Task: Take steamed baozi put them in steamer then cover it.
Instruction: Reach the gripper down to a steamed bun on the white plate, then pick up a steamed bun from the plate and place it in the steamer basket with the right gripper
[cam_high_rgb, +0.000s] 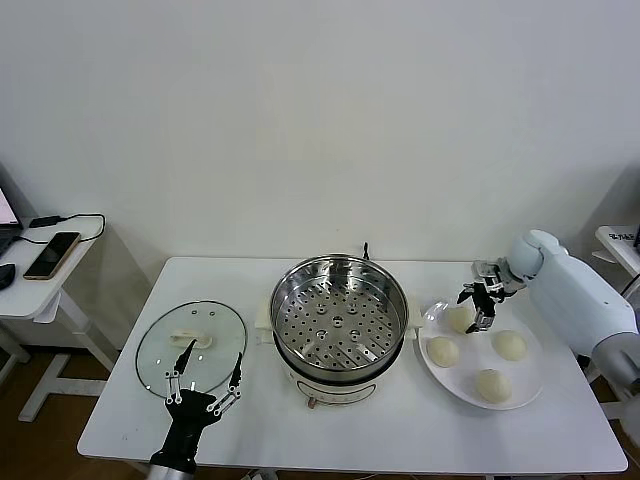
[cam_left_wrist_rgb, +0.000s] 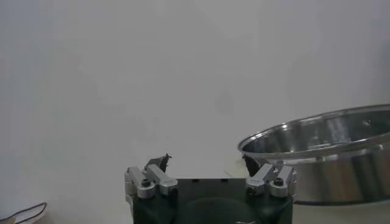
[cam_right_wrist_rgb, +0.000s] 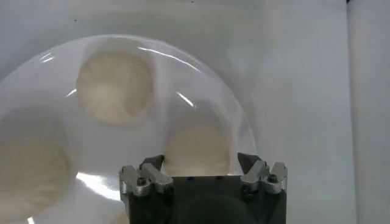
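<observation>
Four cream-white baozi lie on a white plate (cam_high_rgb: 535, 375) at the right of the table. My right gripper (cam_high_rgb: 478, 305) hangs over the plate's far-left baozi (cam_high_rgb: 459, 320). In the right wrist view that baozi (cam_right_wrist_rgb: 196, 146) sits between the fingers of the right gripper (cam_right_wrist_rgb: 199, 161), which is open with a small gap on each side. Two more baozi (cam_right_wrist_rgb: 114, 85) (cam_right_wrist_rgb: 30, 161) lie farther off. The steamer (cam_high_rgb: 290, 290) stands uncovered in the middle, its perforated tray bare. The glass cover (cam_high_rgb: 160, 350) lies flat at the left, with my open left gripper (cam_high_rgb: 213, 357) (cam_left_wrist_rgb: 206, 161) above its near edge.
The white table (cam_high_rgb: 350, 440) ends just behind the steamer and plate. A side table at the far left holds a phone (cam_high_rgb: 52, 255) and a cable. A bare white wall stands behind. The steamer's steel wall (cam_left_wrist_rgb: 329, 146) shows in the left wrist view.
</observation>
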